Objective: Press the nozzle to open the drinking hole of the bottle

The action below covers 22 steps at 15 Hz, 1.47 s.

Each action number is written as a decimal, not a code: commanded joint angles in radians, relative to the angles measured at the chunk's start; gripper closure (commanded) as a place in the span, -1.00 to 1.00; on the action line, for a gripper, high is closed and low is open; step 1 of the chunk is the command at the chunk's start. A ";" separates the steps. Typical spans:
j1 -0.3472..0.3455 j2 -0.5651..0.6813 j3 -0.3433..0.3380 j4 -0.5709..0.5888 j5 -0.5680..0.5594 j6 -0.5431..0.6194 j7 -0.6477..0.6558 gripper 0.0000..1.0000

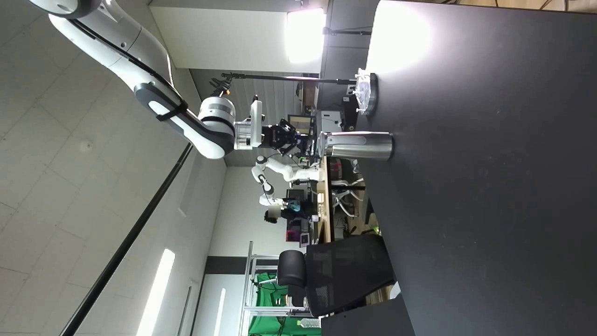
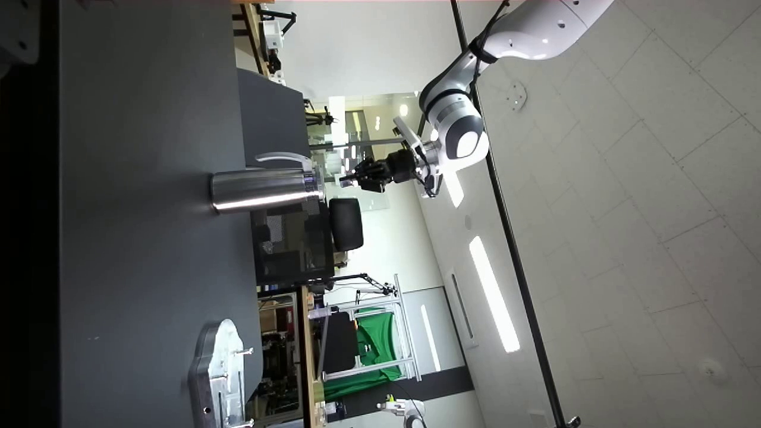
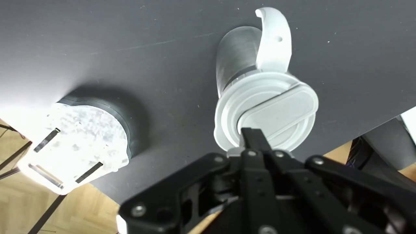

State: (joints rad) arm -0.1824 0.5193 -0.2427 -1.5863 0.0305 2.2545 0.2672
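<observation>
Only the wrist view looks down on the bottle (image 3: 261, 85), showing its round pale lid (image 3: 248, 99) with a raised panel (image 3: 282, 109) set across it. An exterior view catches the handle (image 2: 282, 157) in profile and a slim gap between lid and claw (image 2: 344, 180); the wrist view hides that gap, since the black fingertips (image 3: 252, 139) overlap the lid's rim there. A glaring lamp (image 1: 305, 36) beyond the bench (image 1: 489, 186) shows in an exterior view alone. In both exterior views an edge of the bench runs behind the bottle, with a black chair (image 1: 350, 275) past it; in the wrist view, floor (image 3: 81, 208) shows beyond the edge at lower left. There a slotted metal plate (image 3: 83, 139) covers part of that edge, well apart from the bottle, with a stretch of bench between them, and a broad sweep of dark surface opens out on the handle side. The claw is clenched, its fingertips drawn together. The bottle stands upright on the bench below the claw, nearly in line with it, lid uppermost, near but apart.
</observation>
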 commanded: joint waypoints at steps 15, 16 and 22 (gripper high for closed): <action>-0.042 0.084 0.034 0.105 -0.025 -0.002 -0.162 1.00; -0.041 0.088 0.035 0.110 -0.026 -0.003 -0.162 1.00; -0.040 0.125 0.033 0.157 -0.033 -0.035 -0.153 1.00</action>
State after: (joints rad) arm -0.2118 0.6091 -0.2147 -1.4981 0.0111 2.2600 0.1047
